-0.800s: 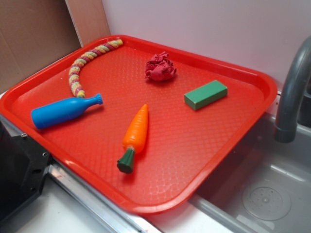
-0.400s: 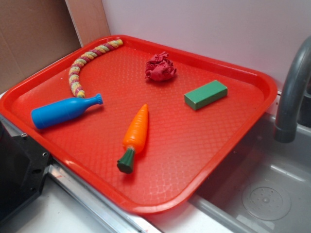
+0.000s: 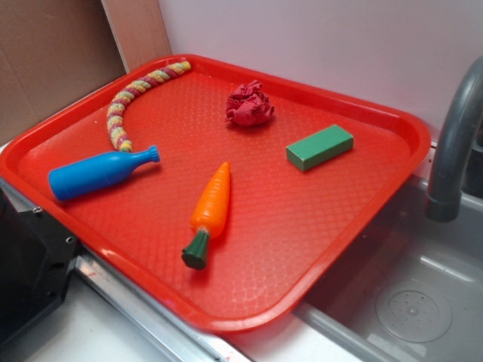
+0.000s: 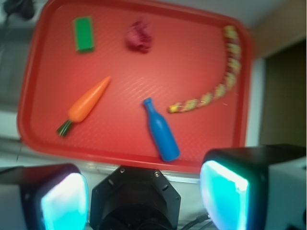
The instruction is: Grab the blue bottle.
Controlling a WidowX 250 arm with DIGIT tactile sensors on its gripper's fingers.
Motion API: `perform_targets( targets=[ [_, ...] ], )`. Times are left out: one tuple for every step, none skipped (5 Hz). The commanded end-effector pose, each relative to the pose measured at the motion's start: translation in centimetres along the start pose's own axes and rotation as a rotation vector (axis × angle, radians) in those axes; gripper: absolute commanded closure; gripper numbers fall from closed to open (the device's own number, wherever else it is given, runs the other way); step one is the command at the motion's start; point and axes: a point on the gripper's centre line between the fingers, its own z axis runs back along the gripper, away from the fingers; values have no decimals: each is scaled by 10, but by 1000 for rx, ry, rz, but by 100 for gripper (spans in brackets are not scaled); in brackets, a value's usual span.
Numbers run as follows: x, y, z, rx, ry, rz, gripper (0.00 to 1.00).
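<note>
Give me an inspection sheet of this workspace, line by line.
Surface: red tray, textured, beside a grey sink.
Job's things: blue bottle lying on its side near the tray's left edge, cap toward the rope end.
Clutter: toy carrot, green block, crumpled red cloth, braided rope.
Grippers: gripper open, jaws apart, above the tray's edge, holding nothing.
Cables: nothing seen.
Surroundings: grey faucet, white wall, cardboard panel.

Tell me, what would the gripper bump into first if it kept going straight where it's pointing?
Probably the blue bottle. In the wrist view the open gripper looks down at the tray, and the bottle lies nearest ahead between its fingers. Depth is hard to judge, so it might meet the tray's near edge first.
</note>
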Motion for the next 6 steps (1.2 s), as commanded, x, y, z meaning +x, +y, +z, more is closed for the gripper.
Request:
perform_targets(
  targets=[
    [16, 28, -59, -29, 166, -427, 0],
    [12, 27, -100, -9, 160, -604, 0],
    [-7, 32, -147, -8, 145, -532, 0],
    [-22, 30, -187, -12, 163, -435, 0],
    [-25, 36, -207, 20, 184, -386, 0],
    [-19, 42, -215, 12, 187, -362, 0]
  ],
)
